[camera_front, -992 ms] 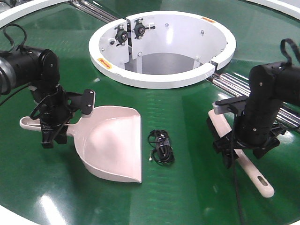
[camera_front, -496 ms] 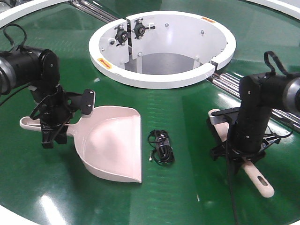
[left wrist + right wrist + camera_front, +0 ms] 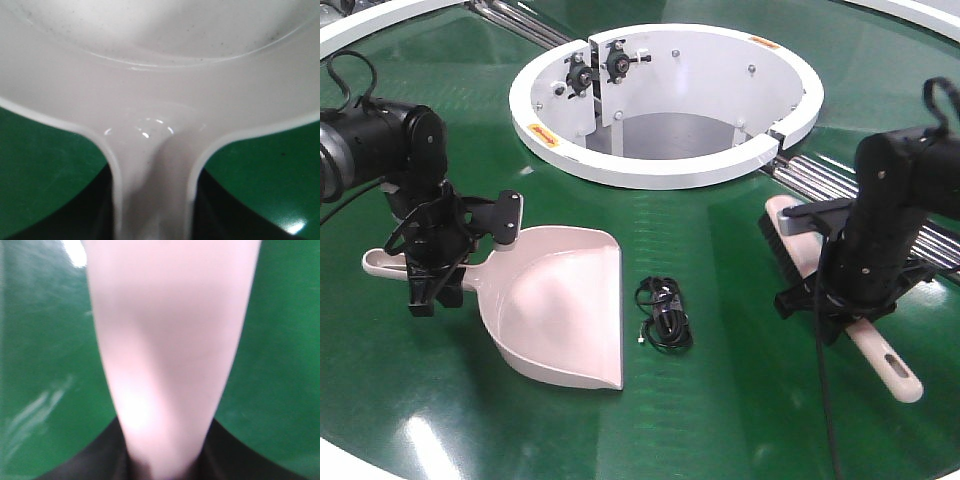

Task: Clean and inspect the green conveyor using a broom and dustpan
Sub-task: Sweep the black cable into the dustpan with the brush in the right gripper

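Found the dustpan (image 3: 560,300), broad and pale beige-pink, lying flat on the green conveyor (image 3: 720,420) at near left, its handle clamped in the left gripper (image 3: 432,285). At right, saw the slim broom (image 3: 890,365), slotted end nearest, handle pinched by the right gripper (image 3: 845,305), dark bristles farther back. Made out bristles and slot only from the front; in both wrist views, just pale handle between dark jaws.

- left arm (image 3: 395,150): matte black, rounded joints, black cable loop (image 3: 360,58) on top
- right arm (image 3: 900,190): same black shell, thin cable (image 3: 823,400) trailing below
- left gripper (image 3: 428,290) and right gripper (image 3: 845,322): black, angular
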